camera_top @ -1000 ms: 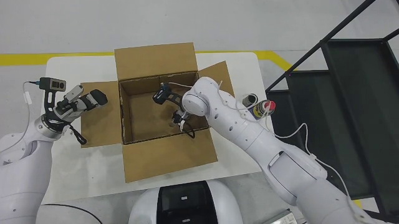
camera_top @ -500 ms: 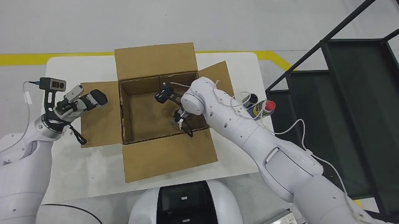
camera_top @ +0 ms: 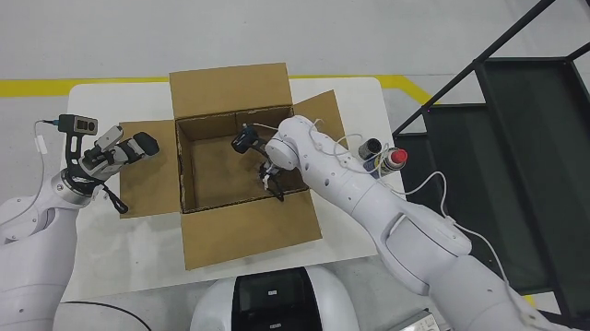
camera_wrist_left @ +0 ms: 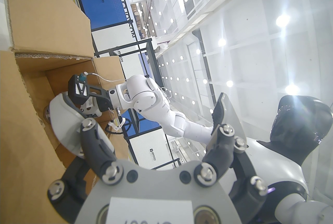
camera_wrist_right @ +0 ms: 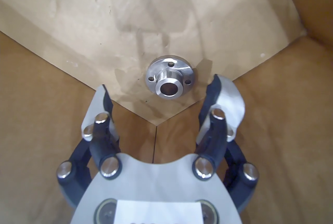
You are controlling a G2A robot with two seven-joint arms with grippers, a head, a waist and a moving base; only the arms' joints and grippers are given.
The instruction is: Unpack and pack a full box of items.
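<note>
An open cardboard box point(camera_top: 235, 91) stands mid-table with its flaps spread. My right arm point(camera_top: 295, 147) is down inside it at the right wall. In the right wrist view a small metal flange hub point(camera_wrist_right: 169, 78) lies on the box floor in a corner. My right gripper point(camera_wrist_right: 160, 92) hangs open just above the hub, one finger on each side, not touching it. My left gripper point(camera_top: 138, 147) is held open with nothing in it over the box's left flap point(camera_top: 147, 183). From the left wrist view it point(camera_wrist_left: 140, 105) faces the box point(camera_wrist_left: 39, 27) and the right arm point(camera_wrist_left: 145, 100).
Two spray cans stand on the table to the right of the box, a dark one point(camera_top: 372, 149) and a red-capped one point(camera_top: 395, 158). A dark metal stair frame point(camera_top: 516, 147) rises past the table's right edge. The front flap point(camera_top: 249, 230) lies flat toward me.
The right arm has shifted slightly inside the box, uncovering more of the two cans. The left arm has stayed still.
</note>
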